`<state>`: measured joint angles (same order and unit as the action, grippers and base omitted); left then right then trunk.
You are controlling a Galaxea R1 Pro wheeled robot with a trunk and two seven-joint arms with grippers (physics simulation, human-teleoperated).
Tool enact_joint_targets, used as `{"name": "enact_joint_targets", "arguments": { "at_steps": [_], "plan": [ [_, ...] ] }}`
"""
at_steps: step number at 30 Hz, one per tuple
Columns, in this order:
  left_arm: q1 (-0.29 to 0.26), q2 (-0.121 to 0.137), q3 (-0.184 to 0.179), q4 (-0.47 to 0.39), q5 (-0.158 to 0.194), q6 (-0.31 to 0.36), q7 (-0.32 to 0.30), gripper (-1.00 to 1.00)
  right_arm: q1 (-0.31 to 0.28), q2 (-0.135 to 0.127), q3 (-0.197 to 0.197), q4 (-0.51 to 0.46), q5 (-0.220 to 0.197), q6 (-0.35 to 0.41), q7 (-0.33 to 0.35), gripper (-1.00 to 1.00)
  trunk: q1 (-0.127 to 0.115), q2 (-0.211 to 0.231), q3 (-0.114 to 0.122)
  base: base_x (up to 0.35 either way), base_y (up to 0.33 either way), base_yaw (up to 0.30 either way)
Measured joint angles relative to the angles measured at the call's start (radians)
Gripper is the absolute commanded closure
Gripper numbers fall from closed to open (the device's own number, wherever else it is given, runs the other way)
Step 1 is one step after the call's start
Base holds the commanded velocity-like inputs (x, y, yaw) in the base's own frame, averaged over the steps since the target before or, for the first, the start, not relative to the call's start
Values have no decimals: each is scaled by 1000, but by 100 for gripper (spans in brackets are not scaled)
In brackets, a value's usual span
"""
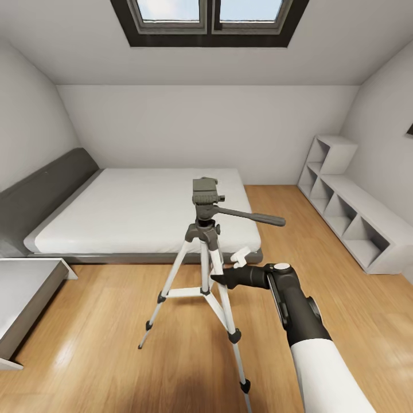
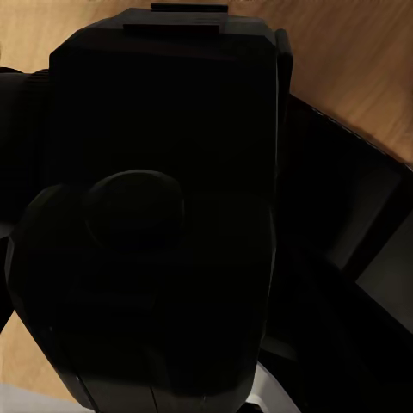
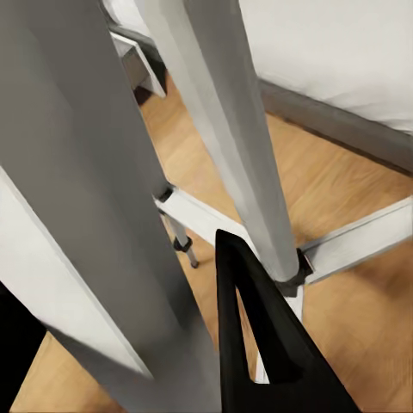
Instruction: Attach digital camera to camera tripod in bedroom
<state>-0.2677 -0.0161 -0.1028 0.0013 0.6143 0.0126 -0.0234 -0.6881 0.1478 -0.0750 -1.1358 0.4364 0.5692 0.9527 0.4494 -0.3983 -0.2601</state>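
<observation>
The camera tripod [image 1: 205,252] stands on the wood floor in front of the bed, its silver-white legs spread and its dark pan head [image 1: 205,195] bare, the long handle pointing right. My right gripper [image 1: 222,279] holds the tripod's near leg [image 3: 86,215] at mid height. The right wrist view has one dark finger of that gripper [image 3: 258,344] between two legs. Close up in the left wrist view is the black digital camera [image 2: 163,172], with my left gripper [image 2: 163,275] shut on it and dark fingers [image 2: 344,206] at its side.
A low grey bed [image 1: 143,212] with a white mattress lies behind the tripod. White cube shelves [image 1: 350,212] line the right wall. A white-grey piece of furniture [image 1: 28,287] juts in at the left. A dark-framed skylight [image 1: 209,23] sits overhead.
</observation>
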Motion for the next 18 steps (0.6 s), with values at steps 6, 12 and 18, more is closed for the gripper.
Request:
{"name": "enact_joint_targets", "arguments": {
  "at_steps": [6,12,18],
  "plan": [
    [0,2,0,0,1,-3,0,100,0,-1,1,3,-4,4,-5,100,0,0,0,0,0,0],
    [0,2,0,-3,0,-10,0,100,0,-8,1,0,0,1,-5,100,0,0,0,0,0,0],
    [0,60,0,-14,-8,4,0,100,0,-11,2,3,3,-5,-7,100,0,0,0,0,0,0]
  ]
}}
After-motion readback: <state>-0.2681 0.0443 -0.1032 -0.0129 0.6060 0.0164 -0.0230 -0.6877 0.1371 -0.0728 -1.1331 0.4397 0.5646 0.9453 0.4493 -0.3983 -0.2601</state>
